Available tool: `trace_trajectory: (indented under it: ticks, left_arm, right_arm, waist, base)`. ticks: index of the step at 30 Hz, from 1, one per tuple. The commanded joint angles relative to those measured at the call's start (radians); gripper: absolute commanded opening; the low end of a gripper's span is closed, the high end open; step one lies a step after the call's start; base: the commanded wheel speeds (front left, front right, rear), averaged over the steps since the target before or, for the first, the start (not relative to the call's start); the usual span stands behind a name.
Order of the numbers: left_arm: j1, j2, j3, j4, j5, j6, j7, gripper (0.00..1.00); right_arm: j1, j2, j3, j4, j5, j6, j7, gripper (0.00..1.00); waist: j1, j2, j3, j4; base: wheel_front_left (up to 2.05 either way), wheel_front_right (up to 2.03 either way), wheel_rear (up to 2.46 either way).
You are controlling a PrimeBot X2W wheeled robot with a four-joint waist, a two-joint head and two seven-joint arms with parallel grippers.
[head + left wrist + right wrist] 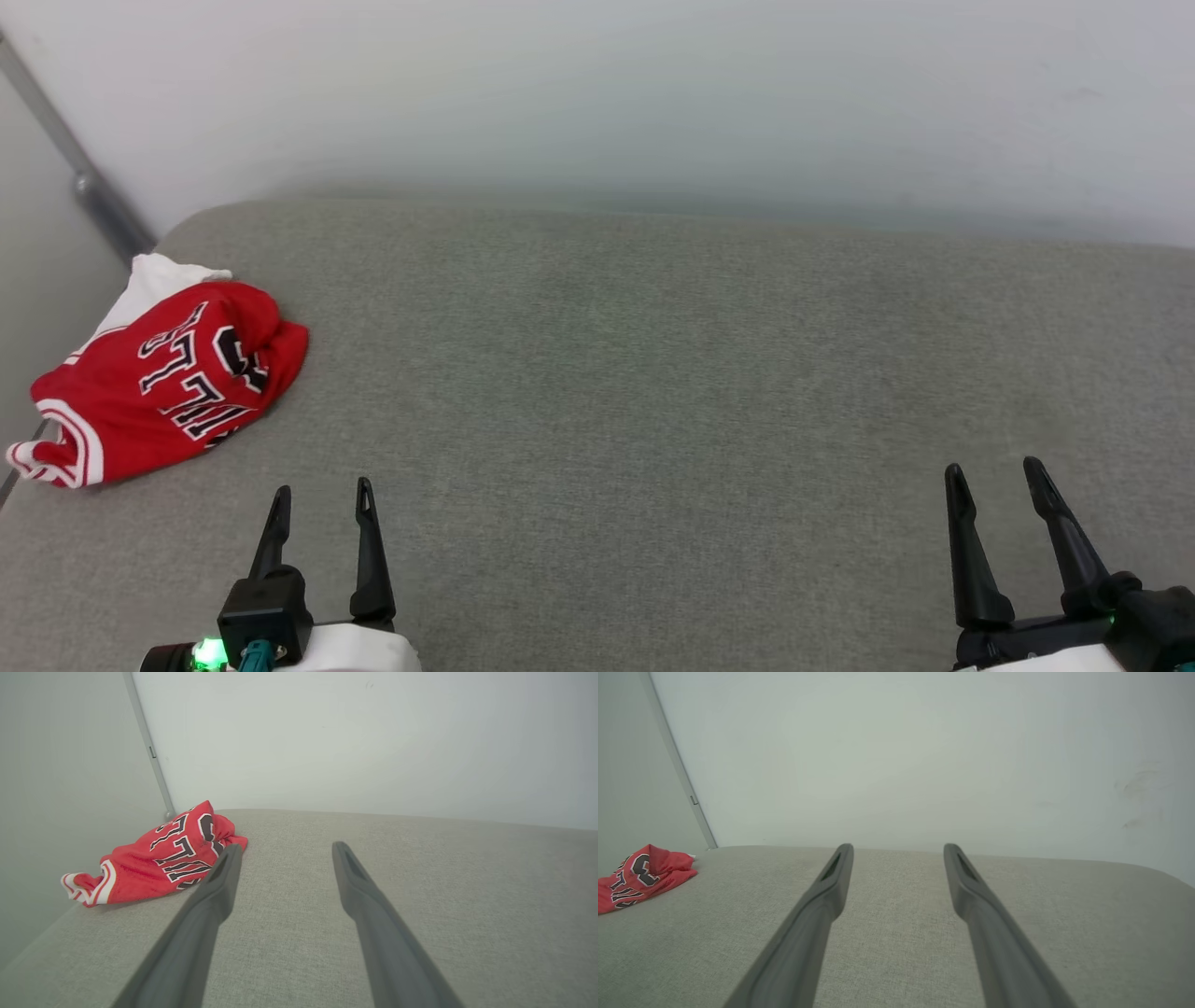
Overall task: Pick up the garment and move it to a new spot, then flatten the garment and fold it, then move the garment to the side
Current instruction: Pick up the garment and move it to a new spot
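A grey fabric-covered surface (653, 373) with a woven texture and rounded corners is seen stretching across the head view. It is backed by a plain pale wall (597, 93). At the left a second wall panel is met, and a thin grey metal strip (84, 182) is seen running down the joint to the surface's far left corner. A few faint smudges are made out on the wall toward the right in the right wrist view.

The garment (168, 378) is found at the surface's left edge, just in front of the far left corner. It lies in a crumpled heap and is not spread flat. Its red front is turned upward, so black, white-outlined letters and part of a number are shown. A white sleeve is bunched on its far side, toward the corner. Red-and-white striped trim is seen at its near left end, right at the surface's left edge.

The left gripper (323, 490) is held above the near edge, toward the near left corner. Its two dark fingers are spread apart and nothing is held between them. The garment lies beyond it and to its left, near but not touched.

The right gripper (992, 467) is held above the near edge toward the near right corner. Its fingers are likewise parted and nothing is carried. It is well apart from the garment, with bare grey fabric between them.
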Motion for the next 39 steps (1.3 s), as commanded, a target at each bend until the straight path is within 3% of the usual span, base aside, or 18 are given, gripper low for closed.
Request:
trace_trajectory:
  ticks: [1, 24, 31, 39]
  left_arm:
    - [0.004, -0.001, 0.002, -0.004, 0.000, 0.005, -0.003, 1.00]
    - [0.024, -0.001, 0.039, -0.009, -0.057, 0.022, -0.003, 1.00]
    - [0.028, -0.001, 0.061, -0.006, -0.085, 0.030, -0.003, 1.00]
    - [-0.031, 0.000, 0.110, 0.001, -0.089, 0.008, -0.003, 1.00]
  right_arm:
    - [0.012, -0.001, 0.000, -0.005, -0.006, 0.000, -0.002, 1.00]
    - [0.026, -0.001, 0.016, -0.011, -0.025, 0.000, -0.002, 1.00]
    - [0.025, -0.001, 0.026, -0.008, -0.030, 0.000, -0.002, 1.00]
    - [0.010, -0.001, 0.026, -0.012, -0.043, 0.000, -0.002, 1.00]
  waist:
    - [0.0000, 0.0000, 0.000, 0.032]
    - [0.0000, 0.0000, 0.004, 0.294]
    - [0.0000, 0.0000, 0.006, 0.307]
    - [0.0000, 0.0000, 0.027, 0.283]
  base:
    - [0.00, 0.00, 0.00]
    - [0.00, 0.00, 0.00]
    - [0.00, 0.00, 0.00]
    - [0.00, 0.00, 0.00]
